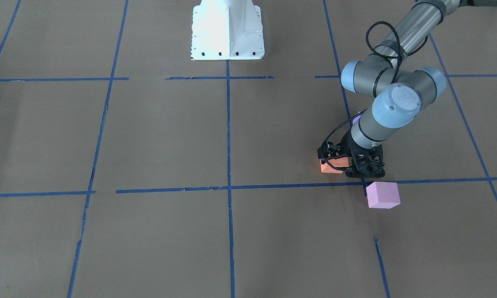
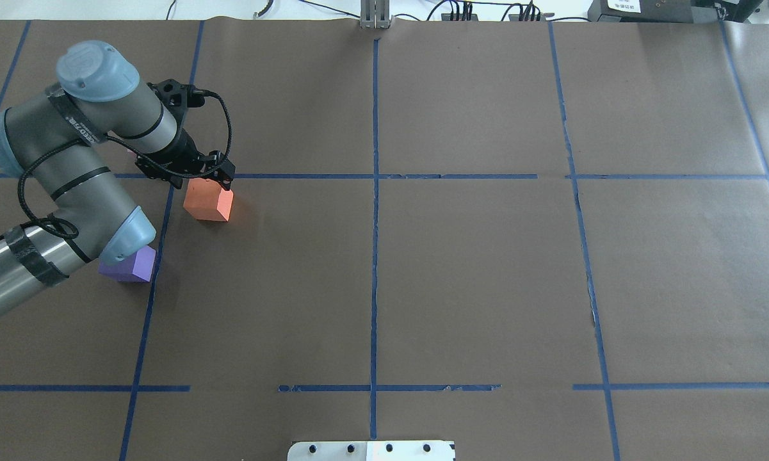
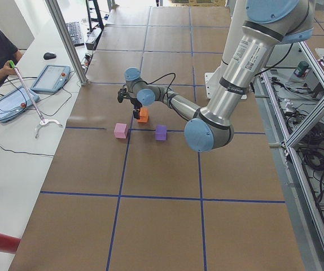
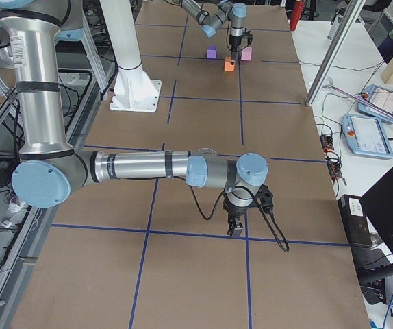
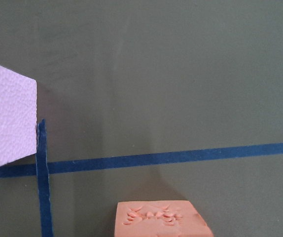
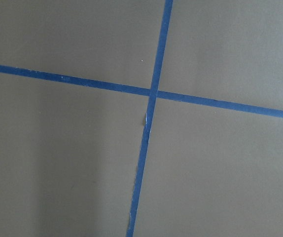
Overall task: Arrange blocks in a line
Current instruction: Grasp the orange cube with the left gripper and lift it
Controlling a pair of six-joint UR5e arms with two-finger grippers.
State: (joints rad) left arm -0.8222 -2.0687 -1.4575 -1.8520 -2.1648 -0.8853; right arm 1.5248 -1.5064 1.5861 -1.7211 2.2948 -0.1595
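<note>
Left fingers (image 2: 226, 178) hover open over the orange block (image 2: 209, 200), just short of the pink block (image 1: 382, 194) across the tape (image 1: 273, 186). Foam by the look: light, squashy, dents easily, so take flat opposite faces, gently. Right fingers (image 4: 235, 229): empty; cannot tell whether open or closed.

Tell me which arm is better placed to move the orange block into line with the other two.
Left. The left tool sits at the orange block, with the pink block and the violet block nearby. The right tool hangs far from all three.
</note>
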